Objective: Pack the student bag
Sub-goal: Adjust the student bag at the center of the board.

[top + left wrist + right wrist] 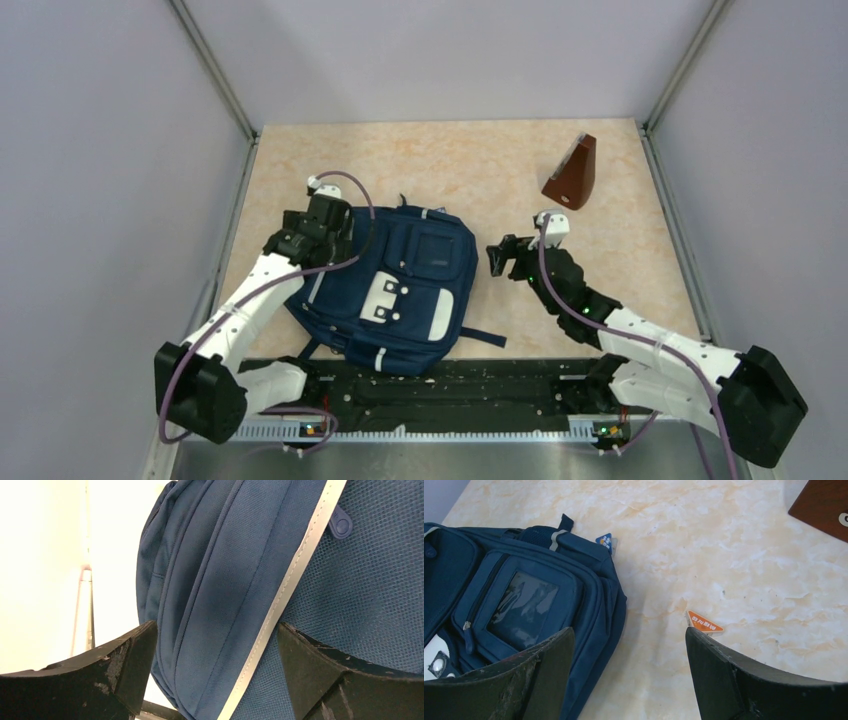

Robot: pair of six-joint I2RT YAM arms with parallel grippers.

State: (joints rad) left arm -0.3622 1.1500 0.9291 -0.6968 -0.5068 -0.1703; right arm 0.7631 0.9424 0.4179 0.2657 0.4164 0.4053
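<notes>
Overhead and wrist views of a two-arm station. One student bag (400, 290), navy with white patches and pale trim stripes, lies flat with its front up on the tabletop (470, 160), left of centre, its lower edge close to the black base rail (450, 385). One dark strap (482, 338) trails out to its right.

Two arms are present, each with one end effector. The left end effector (216, 627) is at the far left corner of the bag with its jaws spread wide. They straddle the bag's side, with folds of fabric and one pale stripe (280, 600) between them; whether the fingers (125, 665) press the cloth cannot be told. The right end effector (629, 630) hangs over bare tabletop just right of the bag, jaws apart and holding nothing.

One brown wedge-shaped block (572, 175) stands near the far right corner, well apart from the bag. The right wrist view cuts it off and shows only a corner and part of a white mark.

Two small triangular tags are seen. One orange tag (704, 622) lies on the tabletop, its white characters too small to read. One blue tag (605, 540) sits at the bag's top edge, its print also illegible.

One clear window pocket (521, 610) shows only glare; the bag's underside and interior are hidden
</notes>
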